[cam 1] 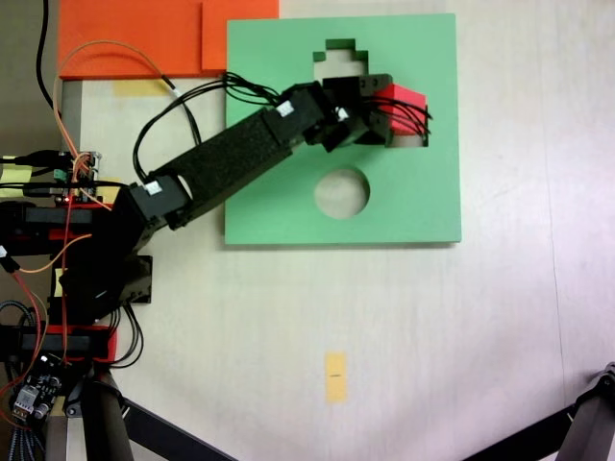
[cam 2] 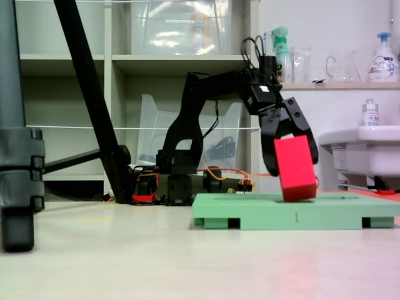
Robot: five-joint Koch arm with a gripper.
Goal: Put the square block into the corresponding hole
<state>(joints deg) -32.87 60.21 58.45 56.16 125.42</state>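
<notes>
In a fixed view from above, the arm reaches right across the green foam board (cam 1: 288, 202). My gripper (cam 1: 396, 113) is shut on the red square block (cam 1: 405, 95), right over the board's square hole (cam 1: 411, 140), which is mostly covered. In a fixed view from table height, the block (cam 2: 295, 167) hangs tilted between the jaws of the gripper (cam 2: 292, 164). Its lower end sits at the level of the board's (cam 2: 269, 215) top surface. Whether it has entered the hole cannot be told.
A cross-shaped cutout (cam 1: 338, 56) and a rounded cutout (cam 1: 342, 192) lie left of the square hole. Orange foam sheets (cam 1: 135, 38) lie at the top left. A yellow tape strip (cam 1: 334, 376) marks the table. Tripod legs (cam 1: 586, 423) stand at the lower corners.
</notes>
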